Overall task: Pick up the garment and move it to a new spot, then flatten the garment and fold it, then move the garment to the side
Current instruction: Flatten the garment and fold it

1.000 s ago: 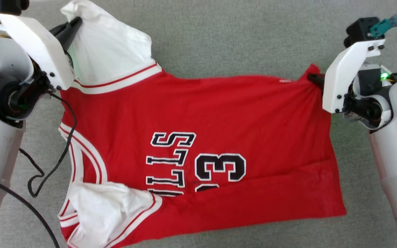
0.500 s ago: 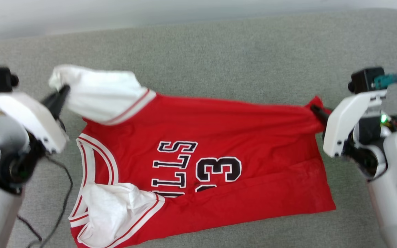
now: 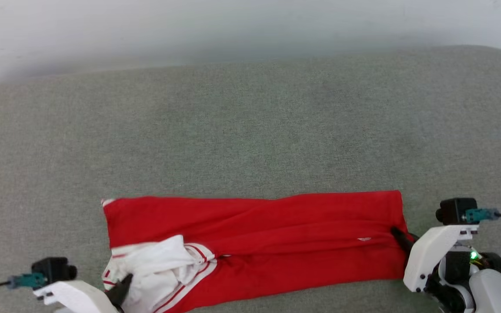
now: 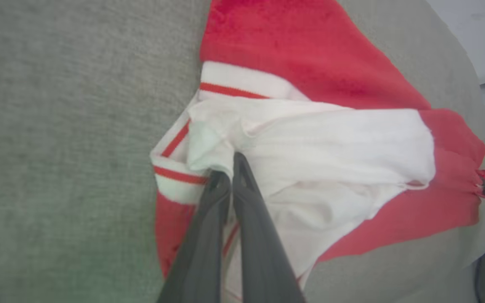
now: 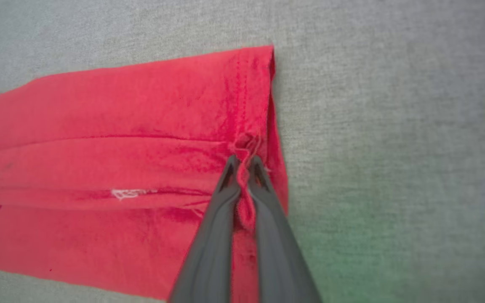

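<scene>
At the lower left of the head view, the left gripper [image 3: 125,282] is pinched shut on the white sleeve [image 3: 159,261] of a red jersey-style T-shirt [image 3: 276,230]. Its dark fingers [image 4: 203,227] meet on bunched cloth beside the red-striped trim [image 4: 177,174]. The shirt lies near the front of a grey fabric surface [image 3: 250,130], folded lengthwise into a long band. Its long axis runs left to right across the robot, with the sleeve end to the robot's left and the hem [image 5: 267,105] to the right. At the right, the right gripper [image 3: 397,234] is clamped on a pinch of red cloth just inside the hem. The shirt looks light, soft and limp and would likely sag between holds, so the end corners seem the best grips.
</scene>
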Available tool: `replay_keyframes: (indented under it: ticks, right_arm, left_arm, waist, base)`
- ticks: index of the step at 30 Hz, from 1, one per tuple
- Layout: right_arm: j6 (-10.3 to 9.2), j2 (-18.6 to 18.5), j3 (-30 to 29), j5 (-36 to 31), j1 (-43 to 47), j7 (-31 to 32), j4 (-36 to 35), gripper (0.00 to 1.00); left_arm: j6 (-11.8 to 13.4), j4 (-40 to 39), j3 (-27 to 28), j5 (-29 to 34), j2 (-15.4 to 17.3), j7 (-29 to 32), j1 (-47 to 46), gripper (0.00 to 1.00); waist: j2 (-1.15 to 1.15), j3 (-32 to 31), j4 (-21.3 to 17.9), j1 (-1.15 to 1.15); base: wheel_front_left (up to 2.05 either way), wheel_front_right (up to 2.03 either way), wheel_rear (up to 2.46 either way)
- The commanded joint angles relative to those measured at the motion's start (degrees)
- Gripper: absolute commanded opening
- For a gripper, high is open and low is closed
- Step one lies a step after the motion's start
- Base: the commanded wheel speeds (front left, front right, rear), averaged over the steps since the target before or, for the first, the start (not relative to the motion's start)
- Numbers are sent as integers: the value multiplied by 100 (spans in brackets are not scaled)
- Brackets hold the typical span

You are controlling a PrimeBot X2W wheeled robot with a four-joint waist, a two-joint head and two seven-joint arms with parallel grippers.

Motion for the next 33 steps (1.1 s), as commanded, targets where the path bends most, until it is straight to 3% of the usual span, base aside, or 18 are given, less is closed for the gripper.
replay_keyframes:
  ticks: [1, 2, 8, 13, 19, 26, 28, 33]
  right_arm:
    - [-4, 71, 3, -64, 170, -110, 29, 100]
    - [-4, 111, 15, -58, 222, -151, 38, 100]
    - [-3, 247, -88, -13, 318, -777, -311, 100]
    - [-4, 229, -250, 56, 452, -1046, -858, 100]
    - [-3, 53, -654, 32, 529, -586, -1252, 100]
    - [-3, -211, -1216, -118, 628, 715, -1718, 100]
    - [-3, -222, -1252, -164, 681, 1243, -1929, 100]
    - [-3, -67, -1195, -179, 704, 1659, -1916, 100]
  left_arm:
    - [-60, 82, -95, -46, -87, 53, 98, 90]
    - [-93, 114, -115, -48, -127, 21, 94, 100]
    - [-200, 100, -106, 308, -244, -561, -103, 100]
    - [-25, -56, 84, 748, -268, -1310, -243, 100]
    - [83, -376, 36, 1293, -251, -1870, -391, 100]
    - [372, -884, -88, 2164, -415, -2494, -610, 100]
    - [464, -1079, -73, 2450, -541, -2596, -618, 100]
    - [452, -1330, -94, 2858, -719, -2656, -592, 100]
  waist:
    - [0, -13, 11, 1]
    - [0, -19, 7, 1]
    - [0, -102, -30, 1]
    - [0, -206, -68, 1]
    - [0, -279, -67, 1]
    - [0, -242, 79, 1]
    - [0, -163, 176, 1]
    - [0, 28, 364, 1]
  base:
    - [0, 0, 0]
    - [0, 0, 0]
    - [0, 0, 0]
    - [0, 0, 0]
    - [0, 0, 0]
    - [0, 0, 0]
    - [0, 0, 0]
    - [0, 0, 0]
